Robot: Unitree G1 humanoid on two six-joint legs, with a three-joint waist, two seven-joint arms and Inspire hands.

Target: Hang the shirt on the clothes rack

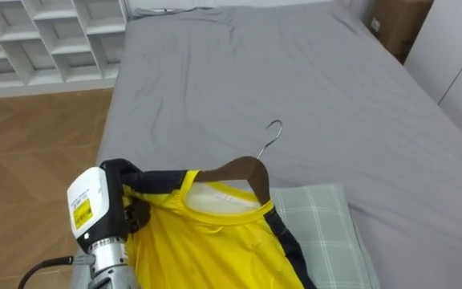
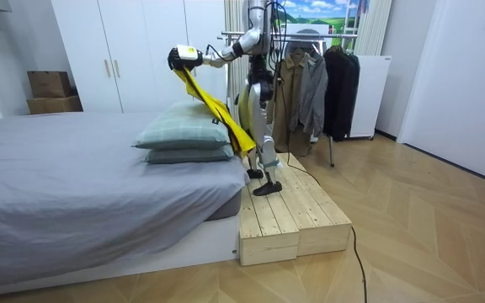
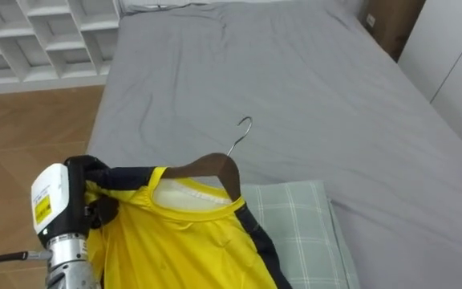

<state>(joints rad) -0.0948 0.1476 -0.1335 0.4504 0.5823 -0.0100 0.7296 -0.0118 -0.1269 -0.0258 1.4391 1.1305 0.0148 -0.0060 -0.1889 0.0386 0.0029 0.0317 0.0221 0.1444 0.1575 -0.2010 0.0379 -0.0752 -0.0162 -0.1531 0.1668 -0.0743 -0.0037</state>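
Note:
A yellow shirt (image 1: 215,245) with dark trim hangs on a wooden hanger (image 1: 243,170). The hanger's metal hook (image 1: 275,128) points away from me, over the bed. My left hand (image 1: 132,202) comes in from the lower left, its fingers curled round the hanger's left end and the shirt's shoulder. In the room view I stand on a wooden platform (image 2: 285,215) at the bedside. There the left hand (image 2: 183,57) is held out high over the pillows, and the shirt (image 2: 215,108) trails down from it.
A grey bed (image 1: 295,80) lies below, with a checked green pillow (image 1: 327,229) under the shirt. A white cubby shelf (image 1: 38,40) stands at far left and a cardboard box (image 1: 399,24) at far right. Behind me is a clothes rack (image 2: 310,76) with dark garments.

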